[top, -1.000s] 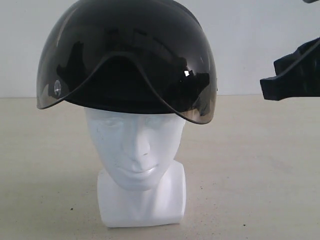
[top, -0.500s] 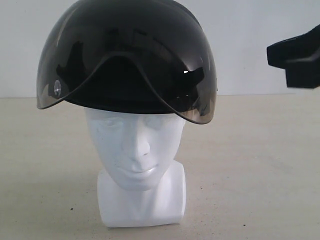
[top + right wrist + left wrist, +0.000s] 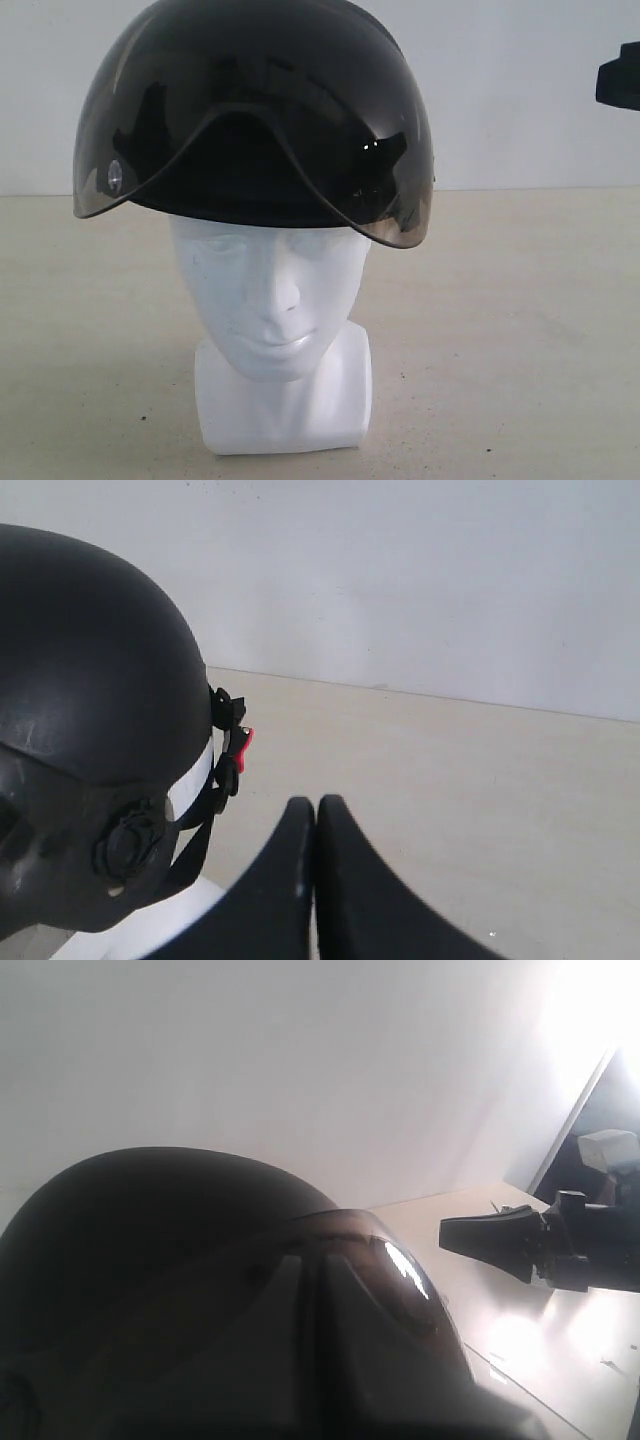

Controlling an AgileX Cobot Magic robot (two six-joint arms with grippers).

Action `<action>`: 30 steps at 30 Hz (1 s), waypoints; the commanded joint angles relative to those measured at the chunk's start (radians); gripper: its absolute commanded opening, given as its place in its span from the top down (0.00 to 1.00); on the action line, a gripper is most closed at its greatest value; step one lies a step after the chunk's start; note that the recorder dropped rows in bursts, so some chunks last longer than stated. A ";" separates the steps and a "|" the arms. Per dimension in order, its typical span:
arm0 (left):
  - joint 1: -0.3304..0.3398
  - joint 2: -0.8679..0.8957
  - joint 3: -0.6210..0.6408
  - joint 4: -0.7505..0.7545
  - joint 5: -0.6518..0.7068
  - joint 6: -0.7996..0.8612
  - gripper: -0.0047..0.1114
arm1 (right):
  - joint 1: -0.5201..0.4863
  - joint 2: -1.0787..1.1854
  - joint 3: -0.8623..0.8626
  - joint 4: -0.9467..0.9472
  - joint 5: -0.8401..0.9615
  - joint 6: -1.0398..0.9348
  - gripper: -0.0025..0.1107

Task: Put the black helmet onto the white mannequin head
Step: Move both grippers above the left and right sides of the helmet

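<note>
My right hand point(image 3: 316, 805), fingers pressed together and empty, hangs clear of the helmet point(image 3: 250, 110), which sits on the head point(image 3: 270, 300) mid-counter point(image 3: 520, 350). My left hand is out of sight. Placing looks done; next I should only retreat, clear of the strap point(image 3: 195, 845). Over the last second my hand has drawn toward the right edge, and the helmet has not moved.
</note>
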 commanded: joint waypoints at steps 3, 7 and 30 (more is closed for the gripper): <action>-0.003 0.003 -0.004 0.003 0.010 -0.009 0.92 | -0.004 -0.009 -0.004 -0.012 -0.014 0.000 0.98; -0.003 0.003 -0.004 0.003 0.010 -0.009 0.92 | -0.004 -0.009 -0.004 -0.012 -0.014 0.000 0.98; -0.003 -0.101 -0.055 -1.674 1.386 2.027 0.92 | -0.004 -0.009 -0.004 -0.004 -0.042 0.000 0.98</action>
